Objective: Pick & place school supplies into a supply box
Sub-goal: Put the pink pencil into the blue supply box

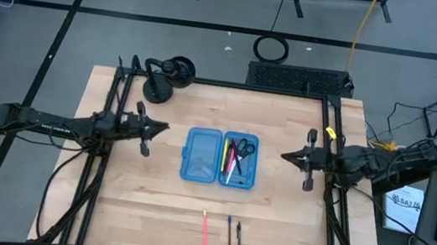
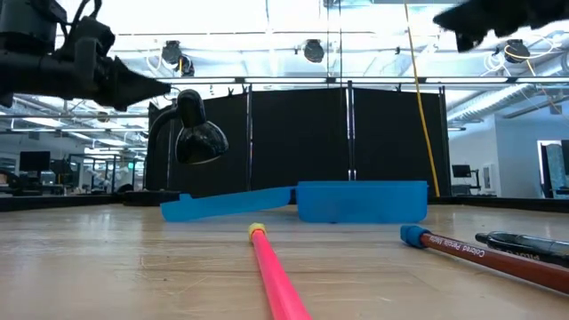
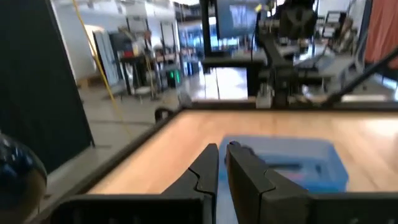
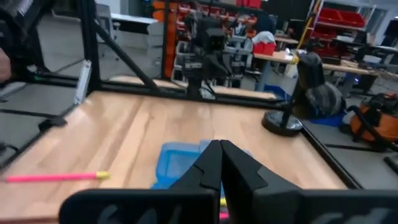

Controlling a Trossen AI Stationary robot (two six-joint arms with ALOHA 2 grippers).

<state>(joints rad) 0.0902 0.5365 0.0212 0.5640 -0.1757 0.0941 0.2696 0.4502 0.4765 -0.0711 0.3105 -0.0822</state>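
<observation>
The supply box (image 1: 221, 157), translucent blue, lies open at the table's middle. Its left half (image 1: 201, 155) holds nothing that I can see. In its right half (image 1: 239, 159) lie black-handled scissors and pink markers. Near the front edge, flat on the wood, lie a pink marker with a yellow end (image 1: 204, 235), a brown pencil with a blue end (image 1: 229, 241) and a dark pen (image 1: 238, 242). My left gripper (image 1: 163, 127) hangs shut above the table, left of the box, pointing level at it. Right of the box, my right gripper (image 1: 286, 156) also points level at it, shut and holding nothing.
A black desk lamp (image 1: 165, 77) stands at the far left corner of the table. Black frame rails run along the left and right edges (image 1: 105, 150). Bare wood lies between the box and the three items at the front.
</observation>
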